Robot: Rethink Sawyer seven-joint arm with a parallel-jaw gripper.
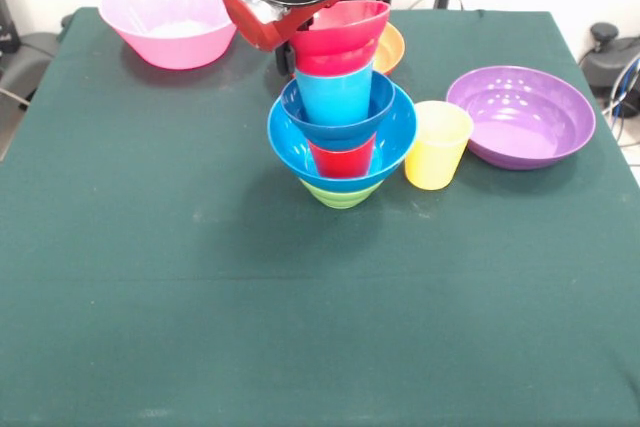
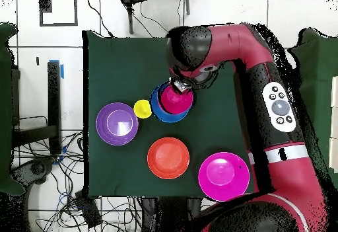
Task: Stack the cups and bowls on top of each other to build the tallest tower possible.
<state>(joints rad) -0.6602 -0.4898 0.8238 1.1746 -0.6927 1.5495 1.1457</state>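
Observation:
The tower [image 1: 341, 147] stands mid-table: green bowl [image 1: 340, 193] at the bottom, then large blue bowl [image 1: 395, 137], red cup [image 1: 342, 159], small blue bowl [image 1: 382, 107] and sky-blue cup [image 1: 335, 97]. The small red bowl [image 1: 342, 32] sits tilted on top of the sky-blue cup. My gripper [image 1: 288, 52] is shut on the left rim of the small red bowl. In the overhead view the gripper [image 2: 178, 87] is over the tower [image 2: 173, 104]. The yellow cup [image 1: 437, 144] stands upright just right of the tower, apart from it.
The purple bowl [image 1: 520, 115] lies right of the yellow cup. The orange bowl [image 1: 391, 47] is behind the tower, partly hidden. The large pink bowl [image 1: 170, 17] sits at the far left corner. The green table [image 1: 150, 247] stretches in front.

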